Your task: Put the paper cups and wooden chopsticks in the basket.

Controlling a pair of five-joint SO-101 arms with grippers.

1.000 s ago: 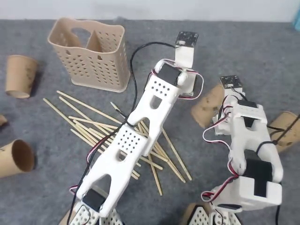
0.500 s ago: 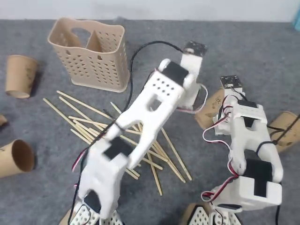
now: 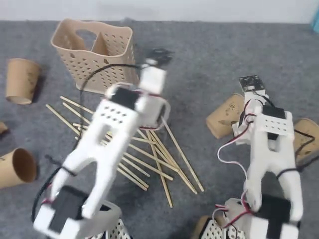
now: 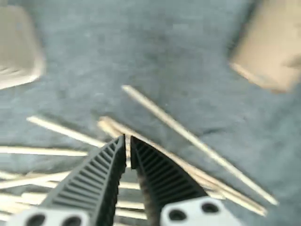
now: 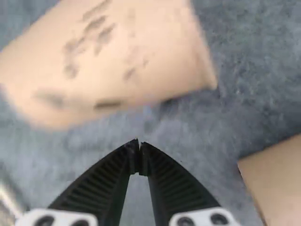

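My left arm has swung away from the cup by the right arm and now hangs over the stick pile; the right arm has barely shifted.

The left claw [image 4: 127, 140] is pressed together with nothing between its tips. Directly under and just behind the tips lie the chopsticks [image 4: 56, 153], a loose crisscross pile whose long axes mostly run slantwise across the grey mat [image 3: 239, 55]. Just ahead of the tips a single chopstick [image 4: 188, 134] lies apart from the heap, also slantwise. Farther ahead and to one side is the basket [image 4: 19, 47], upright, with its divided opening facing up [image 3: 94, 55].

The right claw [image 5: 138, 144] is likewise pressed together and empty. Just ahead of its tips a paper cup [image 5: 103, 61] lies on its side, long axis crosswise to the claw. A second cup [image 5: 275, 188] lies beside the claw, also tipped over. Two more cups [image 3: 21, 79] lie far off, beyond the pile.
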